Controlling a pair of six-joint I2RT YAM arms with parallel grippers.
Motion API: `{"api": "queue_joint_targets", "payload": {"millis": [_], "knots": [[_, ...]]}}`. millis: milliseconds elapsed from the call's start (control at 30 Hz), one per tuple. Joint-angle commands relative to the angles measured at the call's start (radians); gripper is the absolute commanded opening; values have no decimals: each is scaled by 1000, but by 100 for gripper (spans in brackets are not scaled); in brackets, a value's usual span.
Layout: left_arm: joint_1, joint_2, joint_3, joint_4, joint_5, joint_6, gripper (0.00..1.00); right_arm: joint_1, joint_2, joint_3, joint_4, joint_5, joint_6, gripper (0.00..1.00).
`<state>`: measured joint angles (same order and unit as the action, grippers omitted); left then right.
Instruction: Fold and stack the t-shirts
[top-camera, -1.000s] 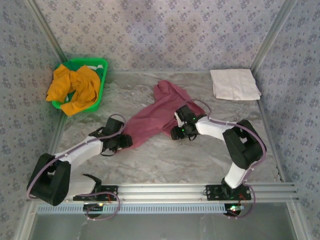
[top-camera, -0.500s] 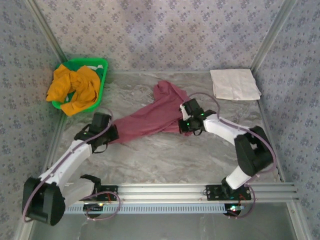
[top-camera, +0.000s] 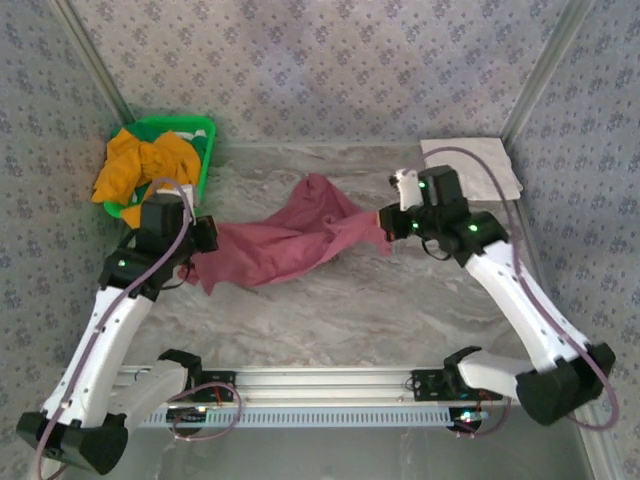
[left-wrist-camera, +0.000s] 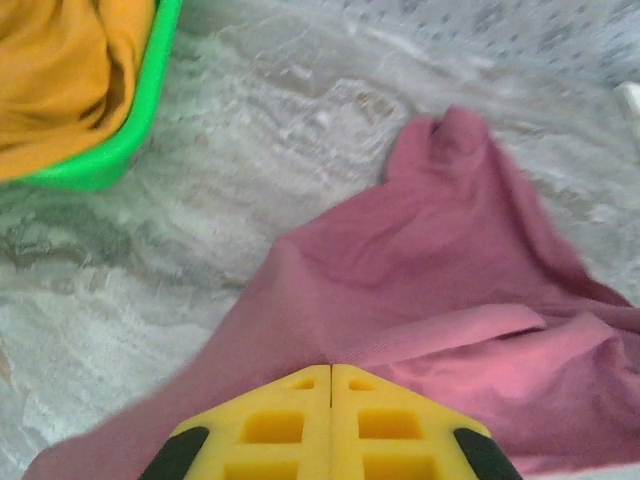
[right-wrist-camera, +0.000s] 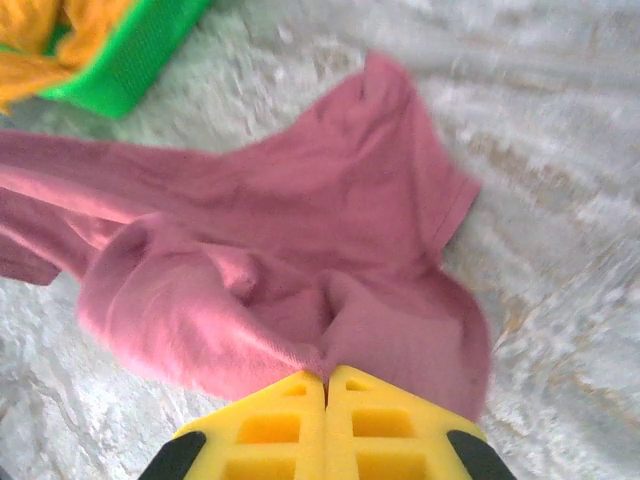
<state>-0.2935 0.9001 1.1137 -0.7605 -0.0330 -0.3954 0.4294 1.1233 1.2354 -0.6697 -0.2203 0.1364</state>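
Left hand (top-camera: 203, 240) at middle left, fingers pressed together on a pinch of the maroon t-shirt (top-camera: 285, 240). Right hand (top-camera: 388, 222) at middle right, fingers likewise closed tight on the shirt's other end. The shirt runs stretched and rumpled between them across the centre of the marbled bench (top-camera: 330, 310). Upper left, the mustard-orange t-shirt (top-camera: 145, 172) sits heaped in the green basket (top-camera: 207, 140), spilling over its rim. Upper right, a folded white cloth (top-camera: 470, 168) lies flat.
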Motion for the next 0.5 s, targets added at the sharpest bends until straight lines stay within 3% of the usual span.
{"api": "queue_joint_targets", "payload": {"millis": [0,133,267,467], "knots": [[8,-36,82,-39,73,48,0,-3,-101,61,-90,42,-45,0],[8,-24,90,-38,110,58,0,-13,-150,79,-103,111,-68,0],[8,2,21,10,115,70,0,-36,-189,9,7,114,-63,0],[20,138,-173,241,120,71,0,-84,-96,-130,143,111,0,0]]}}
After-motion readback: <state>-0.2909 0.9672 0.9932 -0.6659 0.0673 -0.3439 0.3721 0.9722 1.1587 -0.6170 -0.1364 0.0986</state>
